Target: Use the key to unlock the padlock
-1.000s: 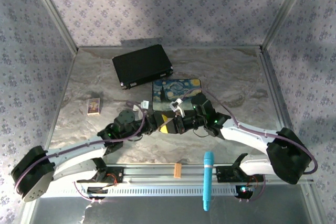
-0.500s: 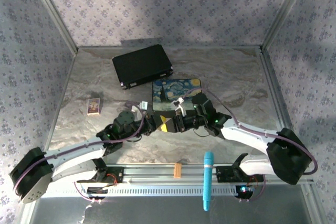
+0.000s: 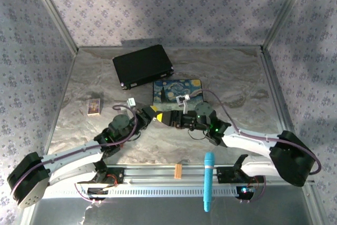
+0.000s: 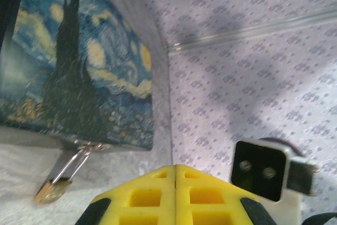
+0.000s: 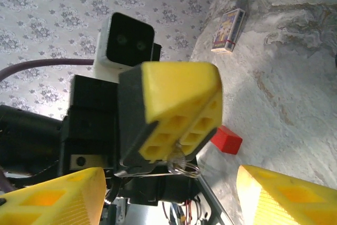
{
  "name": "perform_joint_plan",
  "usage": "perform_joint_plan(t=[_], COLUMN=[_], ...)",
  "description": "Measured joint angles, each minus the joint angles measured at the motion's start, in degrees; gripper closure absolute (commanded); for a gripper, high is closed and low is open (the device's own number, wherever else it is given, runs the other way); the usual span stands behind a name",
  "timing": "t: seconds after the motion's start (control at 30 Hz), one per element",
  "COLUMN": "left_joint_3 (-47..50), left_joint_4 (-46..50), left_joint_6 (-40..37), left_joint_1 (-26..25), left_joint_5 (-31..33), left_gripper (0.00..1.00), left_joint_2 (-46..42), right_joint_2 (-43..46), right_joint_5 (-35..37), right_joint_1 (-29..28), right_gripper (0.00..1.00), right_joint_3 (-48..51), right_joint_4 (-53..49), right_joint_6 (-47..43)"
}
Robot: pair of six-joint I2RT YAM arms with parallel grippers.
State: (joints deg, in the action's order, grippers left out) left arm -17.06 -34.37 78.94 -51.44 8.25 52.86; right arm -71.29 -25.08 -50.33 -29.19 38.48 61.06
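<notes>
My left fingers [image 4: 175, 178] are clenched, yellow pad flat against yellow pad. In the right wrist view a very small thin silvery metal key [image 5: 180, 163] with a wire ring pokes out at their tip, pinched between them. My right fingers [image 5: 171, 183] are released and spread wide, one yellow pad on either side of the left fingers, touching neither them nor the key. Both pairs hover tip to tip over the marbled grey worktop [image 3: 237, 77], just on the near side of a flat box painted with a swirling blue and yellow night sky [image 4: 79, 61].

The tiny brass-gold padlock [image 4: 50, 191] is at that box's near edge. Its thin silver shackle [image 4: 71, 164] is hooked through the box's small metal clasp [image 4: 89, 146], and its body lies tilted on the worktop, ahead of my left fingers and apart from them. I cannot tell whether the shackle is latched.

Further out, a small red block [image 5: 226, 139] sits on the worktop, and a small printed card box [image 5: 228, 30] lies well beyond it. A flat black rectangular case [image 3: 143, 66] rests near the painted box's far corner. On the metal rail by my bases lie a blue marker [image 3: 208, 180] and a short orange-tan strip [image 3: 178, 170].
</notes>
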Motion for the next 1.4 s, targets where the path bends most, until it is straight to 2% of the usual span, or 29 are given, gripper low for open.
perform_joint_plan(t=[0.07, 0.23, 0.47, 0.63, 1.17, 1.27, 1.4], left_joint_3=[0.0, 0.0, 0.0, 0.0, 0.0, 0.0, 0.0], left_joint_4=[-1.7, -3.6, -4.6, -4.6, -4.9, -4.9, -5.5], left_joint_6=[0.2, 0.2, 0.2, 0.2, 1.1, 1.1, 1.5], left_joint_1=[0.0, 0.0, 0.0, 0.1, 0.2, 0.2, 0.3], left_joint_5=[1.1, 1.9, 2.1, 3.6, 5.0, 4.8, 4.9], left_gripper=[1.0, 1.0, 1.0, 1.0, 1.0, 1.0, 1.0], left_joint_2=[0.0, -0.3, -0.3, -0.3, -1.1, -0.9, 0.1], right_joint_2=[-1.9, -5.7, -7.0, -8.7, -10.3, -10.6, -11.0], right_joint_5=[0.5, 0.9, 1.2, 1.1, 1.6, 1.5, 1.7], right_joint_1=[-0.6, -1.1, -1.2, -1.5, -2.3, -2.3, -2.1], right_gripper=[0.37, 0.51, 0.6, 0.72, 0.81, 0.88, 0.91], right_joint_3=[-0.1, -0.4, -2.0, -2.6, -2.9, -2.9, -2.9], right_joint_4=[2.2, 7.5, 11.8, 14.4, 17.0, 17.1, 17.0], right_joint_6=[1.0, 3.0, 4.7, 6.0, 7.1, 7.3, 7.6])
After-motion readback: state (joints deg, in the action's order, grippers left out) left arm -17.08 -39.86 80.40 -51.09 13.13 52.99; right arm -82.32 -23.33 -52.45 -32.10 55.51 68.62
